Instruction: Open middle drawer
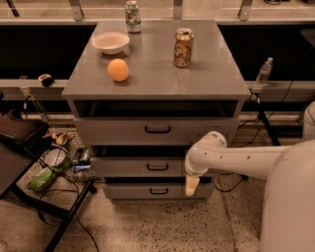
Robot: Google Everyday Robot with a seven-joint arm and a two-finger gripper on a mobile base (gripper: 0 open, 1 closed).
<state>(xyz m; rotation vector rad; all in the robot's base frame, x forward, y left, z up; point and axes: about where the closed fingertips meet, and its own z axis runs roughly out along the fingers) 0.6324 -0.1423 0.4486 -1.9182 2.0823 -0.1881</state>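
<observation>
The middle drawer (123, 168) is the mid-height grey front of a three-drawer cabinet, with a small black bar handle (157, 167). Its front stands about in line with the drawers above and below it. My gripper (192, 186) hangs pointing down from the white arm (231, 156), which reaches in from the right. The gripper is in front of the right end of the middle and bottom drawer fronts, right of and a little below the handle. It holds nothing that I can see.
On the cabinet top (206, 74) stand a white bowl (110, 42), an orange (118, 70), a brown can (183, 47) and a green-white can (132, 9). A dark stand with clutter (49, 167) is left of the cabinet. A water bottle (263, 73) stands at the right.
</observation>
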